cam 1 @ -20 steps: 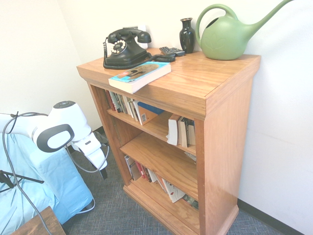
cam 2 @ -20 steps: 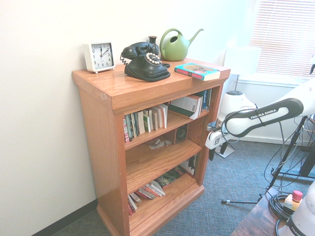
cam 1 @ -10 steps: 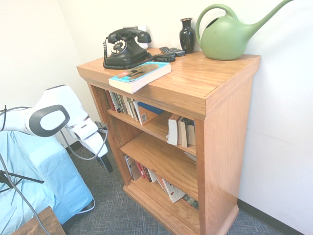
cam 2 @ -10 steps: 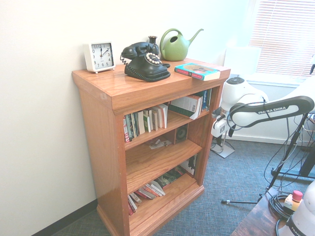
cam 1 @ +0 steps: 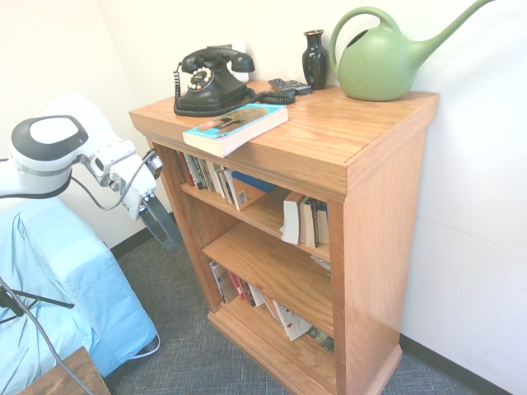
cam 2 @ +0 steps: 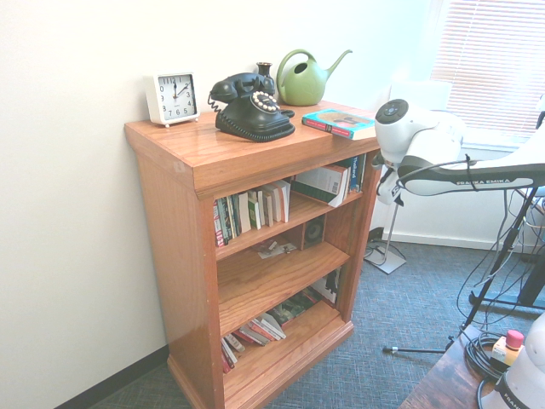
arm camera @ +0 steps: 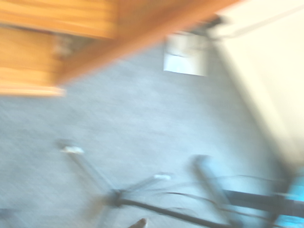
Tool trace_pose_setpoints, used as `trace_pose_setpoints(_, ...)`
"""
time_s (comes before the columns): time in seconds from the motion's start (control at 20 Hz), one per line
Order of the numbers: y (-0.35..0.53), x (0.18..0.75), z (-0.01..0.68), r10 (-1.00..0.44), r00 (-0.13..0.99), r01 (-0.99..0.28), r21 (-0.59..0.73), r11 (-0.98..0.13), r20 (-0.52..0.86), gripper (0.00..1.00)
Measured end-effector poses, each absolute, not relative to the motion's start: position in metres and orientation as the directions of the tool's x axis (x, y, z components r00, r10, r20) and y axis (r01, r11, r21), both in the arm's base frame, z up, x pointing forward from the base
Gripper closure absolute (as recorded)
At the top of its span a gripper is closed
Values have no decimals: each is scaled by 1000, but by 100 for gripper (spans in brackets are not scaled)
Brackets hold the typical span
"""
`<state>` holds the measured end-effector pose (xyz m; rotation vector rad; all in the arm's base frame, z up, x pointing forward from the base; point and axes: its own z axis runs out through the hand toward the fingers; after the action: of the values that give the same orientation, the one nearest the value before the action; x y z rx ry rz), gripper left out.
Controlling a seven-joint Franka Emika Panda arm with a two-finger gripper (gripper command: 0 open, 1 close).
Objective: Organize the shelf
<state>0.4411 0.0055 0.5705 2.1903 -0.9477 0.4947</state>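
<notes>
The shelf (cam 1: 375, 206) is a honey-brown wooden bookcase with three tiers, also in the second exterior view (cam 2: 174, 221). A teal book (cam 1: 235, 127) lies flat near the front edge of its top. Upright books (cam 1: 216, 176) fill the upper tier, with a few more (cam 1: 303, 220) further along. Fallen books (cam 1: 255, 298) lean in the bottom tier. My gripper (cam 1: 164, 232) hangs beside the shelf's left side at upper-tier height, pointing down, with nothing in it. The wrist view is blurred: the shelf's wooden base (arm camera: 57, 47) and grey carpet (arm camera: 142, 118).
On top stand a black dial telephone (cam 1: 211, 78), a dark vase (cam 1: 314, 58), a green watering can (cam 1: 380, 62) and a white clock (cam 2: 172, 98). A light-blue covered block (cam 1: 66, 284) sits on the floor behind the arm. A dark table corner (cam 1: 58, 374) shows in front.
The arm has swung up; the gripper rose from middle-tier height to upper-tier height, staying beside the shelf's side. The things on the shelf have not moved.
</notes>
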Motion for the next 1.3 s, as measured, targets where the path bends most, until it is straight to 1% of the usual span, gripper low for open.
trace_pose_setpoints(0.2,20,455,600,-396,673,-738,526,-423,625,0)
trace_pose_setpoints(0.5,46,470,618,-289,700,-714,649,-264,653,0)
trace_pose_setpoints(0.9,68,501,628,-210,722,-690,708,-150,660,0)
trace_pose_setpoints(1.3,84,528,623,-116,737,-676,730,-103,666,0)
